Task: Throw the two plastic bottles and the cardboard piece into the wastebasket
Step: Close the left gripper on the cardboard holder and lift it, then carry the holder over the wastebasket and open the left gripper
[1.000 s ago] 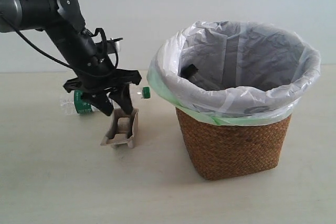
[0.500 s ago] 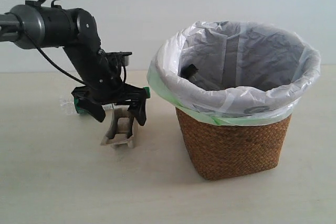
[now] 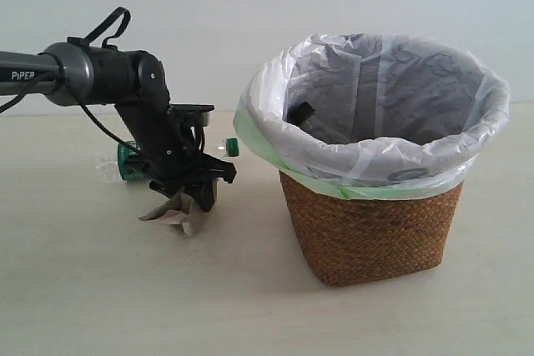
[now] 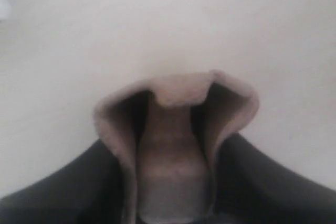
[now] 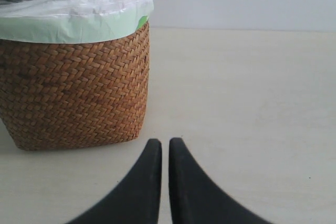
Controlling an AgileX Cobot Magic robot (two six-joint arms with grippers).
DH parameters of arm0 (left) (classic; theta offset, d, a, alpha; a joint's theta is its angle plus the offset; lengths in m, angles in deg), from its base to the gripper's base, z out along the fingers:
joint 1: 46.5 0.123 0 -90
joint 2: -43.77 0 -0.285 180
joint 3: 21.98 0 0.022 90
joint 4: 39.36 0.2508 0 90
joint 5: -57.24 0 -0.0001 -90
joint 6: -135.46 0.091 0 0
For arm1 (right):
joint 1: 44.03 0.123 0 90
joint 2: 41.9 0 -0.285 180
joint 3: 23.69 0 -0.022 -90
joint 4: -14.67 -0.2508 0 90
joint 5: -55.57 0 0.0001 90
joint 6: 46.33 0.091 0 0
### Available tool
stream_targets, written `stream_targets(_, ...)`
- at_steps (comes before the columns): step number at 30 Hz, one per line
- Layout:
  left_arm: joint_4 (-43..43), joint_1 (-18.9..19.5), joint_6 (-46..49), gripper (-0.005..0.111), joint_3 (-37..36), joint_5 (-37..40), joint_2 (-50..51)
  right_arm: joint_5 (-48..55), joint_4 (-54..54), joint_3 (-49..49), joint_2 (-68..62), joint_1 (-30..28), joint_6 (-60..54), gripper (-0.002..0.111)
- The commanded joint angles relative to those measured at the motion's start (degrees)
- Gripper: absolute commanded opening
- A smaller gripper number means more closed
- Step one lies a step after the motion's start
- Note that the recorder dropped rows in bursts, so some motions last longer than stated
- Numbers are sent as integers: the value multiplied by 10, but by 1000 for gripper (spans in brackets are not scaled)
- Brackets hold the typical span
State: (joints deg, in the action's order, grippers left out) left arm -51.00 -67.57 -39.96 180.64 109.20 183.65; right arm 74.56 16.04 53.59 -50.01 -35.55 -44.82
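The grey-brown cardboard piece (image 3: 168, 213) lies left of the wastebasket (image 3: 371, 231), and my left gripper (image 3: 193, 198) comes down onto it from above. In the left wrist view the cardboard piece (image 4: 173, 90) sits squeezed between the dark fingers (image 4: 84, 182), its sides folded inward, so the left gripper (image 4: 170, 153) is shut on it. The green-cap bottle (image 3: 127, 164) lies on the table behind the arm, its cap (image 3: 232, 147) pointing at the basket. A black cap (image 3: 302, 111) shows inside the bag. My right gripper (image 5: 165, 144) is shut and holds nothing, beside the wastebasket (image 5: 73, 93).
The pale table (image 3: 100, 289) runs in front of and left of the basket. The white bag with a pale green edge (image 3: 259, 143) hangs over the basket's rim. A plain wall stands behind.
My left gripper has swung round, dropped over the cardboard piece and shut on it. The cardboard has gone from lying open to being squeezed inward.
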Motion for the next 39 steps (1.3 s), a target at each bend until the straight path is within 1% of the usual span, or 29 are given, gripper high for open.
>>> stream_targets(1,5,-2,2,4,6,44,1,-6,5,-1,3,1,-2,2)
stream_targets(5,2,-2,2,4,10,59,-20,-6,5,-1,3,1,-2,2)
stream_targets(7,21,-2,2,4,10,55,-50,-4,5,-1,3,1,-2,2)
stream_targets(9,55,-2,-14,4,10,48,-88,-4,5,-1,3,1,-2,2)
stream_targets(10,97,-2,-27,4,10,48,-119,-4,5,-1,3,1,-2,2)
stream_targets(13,186,-2,-36,4,9,58,-188,-4,5,-1,3,1,-2,2)
stream_targets(15,205,-1,-37,4,9,86,-207,-4,5,-1,3,1,-2,2)
stream_targets(17,210,-1,-20,4,9,95,-214,-4,5,-1,3,1,-2,2)
stream_targets(18,224,-1,-27,4,9,98,-217,-4,5,-1,3,1,-2,2)
stream_targets(19,246,-1,-46,4,9,102,-220,-4,5,-1,3,1,-2,2)
stream_targets(20,306,-1,-92,4,9,102,-228,-4,5,-1,3,1,-2,2)
stream_targets(23,425,-1,-167,4,9,102,-248,-4,5,-1,3,1,-2,2)
stream_targets(26,480,-1,-206,4,9,98,-274,-4,5,-1,3,1,-2,2)
stream_targets(32,493,-1,-219,4,9,95,-292,-4,5,-1,3,1,-2,2)
stream_targets(36,413,-1,-206,4,5,66,-288,-4,5,-1,3,1,-2,2)
stream_targets(39,328,-1,-163,4,3,33,-281,-4,5,-1,3,1,-2,2)
